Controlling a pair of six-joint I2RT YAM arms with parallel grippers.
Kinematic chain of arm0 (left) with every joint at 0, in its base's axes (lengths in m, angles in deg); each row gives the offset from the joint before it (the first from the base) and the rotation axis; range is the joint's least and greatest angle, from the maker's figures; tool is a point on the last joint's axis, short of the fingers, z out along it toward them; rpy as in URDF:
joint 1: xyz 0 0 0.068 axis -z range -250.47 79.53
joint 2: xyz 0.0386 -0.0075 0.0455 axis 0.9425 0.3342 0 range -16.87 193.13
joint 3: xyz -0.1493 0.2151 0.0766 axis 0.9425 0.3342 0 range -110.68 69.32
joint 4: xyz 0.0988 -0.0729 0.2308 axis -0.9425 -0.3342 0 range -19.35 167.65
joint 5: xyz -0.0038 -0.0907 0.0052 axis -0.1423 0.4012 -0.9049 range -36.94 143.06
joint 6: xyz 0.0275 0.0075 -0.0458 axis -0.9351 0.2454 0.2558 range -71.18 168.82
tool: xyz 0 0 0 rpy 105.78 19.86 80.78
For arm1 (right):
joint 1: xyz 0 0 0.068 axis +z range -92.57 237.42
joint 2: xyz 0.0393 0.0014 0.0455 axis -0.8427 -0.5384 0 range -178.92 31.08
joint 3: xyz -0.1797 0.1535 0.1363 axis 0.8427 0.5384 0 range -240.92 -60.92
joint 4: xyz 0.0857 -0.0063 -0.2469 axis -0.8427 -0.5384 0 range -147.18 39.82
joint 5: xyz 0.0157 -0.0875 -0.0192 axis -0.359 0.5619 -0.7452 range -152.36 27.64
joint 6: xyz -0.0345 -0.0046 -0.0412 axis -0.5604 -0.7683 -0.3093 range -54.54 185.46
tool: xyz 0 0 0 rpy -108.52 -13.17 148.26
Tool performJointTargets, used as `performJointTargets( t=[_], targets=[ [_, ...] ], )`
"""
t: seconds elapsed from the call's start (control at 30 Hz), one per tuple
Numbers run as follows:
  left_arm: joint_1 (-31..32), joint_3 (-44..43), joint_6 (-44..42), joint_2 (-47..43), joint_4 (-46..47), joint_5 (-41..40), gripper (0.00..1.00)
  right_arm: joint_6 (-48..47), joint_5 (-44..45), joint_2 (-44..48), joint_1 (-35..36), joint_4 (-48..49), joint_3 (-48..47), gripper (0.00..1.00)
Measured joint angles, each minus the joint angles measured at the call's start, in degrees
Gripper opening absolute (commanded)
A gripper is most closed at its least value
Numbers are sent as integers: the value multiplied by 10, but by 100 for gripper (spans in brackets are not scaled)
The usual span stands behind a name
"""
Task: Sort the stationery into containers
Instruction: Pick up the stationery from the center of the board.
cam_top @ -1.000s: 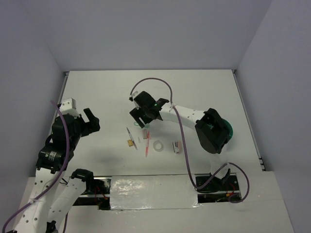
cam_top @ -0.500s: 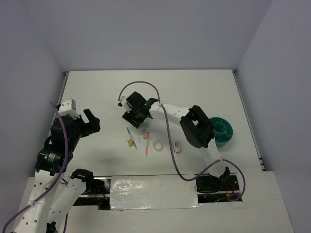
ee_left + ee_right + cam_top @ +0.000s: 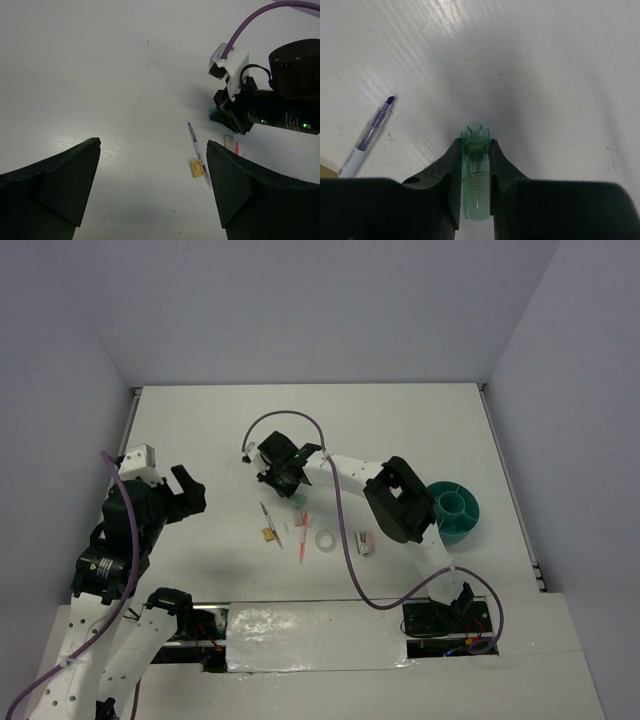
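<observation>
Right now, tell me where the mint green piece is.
In the right wrist view, the mint green piece is pinched in the right gripper, at the centre of the frame, with the grey pen lying to its left.

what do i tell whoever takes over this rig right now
Left gripper: open, empty, hovering over the table left of the items.
Right gripper: shut on the mint green piece, down at the table.
Lying near it: grey pen, yellow-brown block, pink-red pen, tape ring, mini stapler. The teal cup stands to the right of them.
Done: nothing visibly in the teal cup.
Left: carry the mint green piece to the teal cup, then the rest.
</observation>
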Motion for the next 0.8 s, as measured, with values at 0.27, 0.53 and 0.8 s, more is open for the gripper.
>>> performJointTargets(
  t=[0.27, 0.53, 0.8],
  targets=[
    [1, 0, 0, 0, 0, 0, 99, 19, 32, 11, -9, 26, 20, 0],
    [1, 0, 0, 0, 0, 0, 99, 66, 90, 80, -76, 62, 51, 0],
    [2, 0, 0, -5, 0, 1, 99, 133, 194, 470, -118, 144, 327, 0]
  ],
)
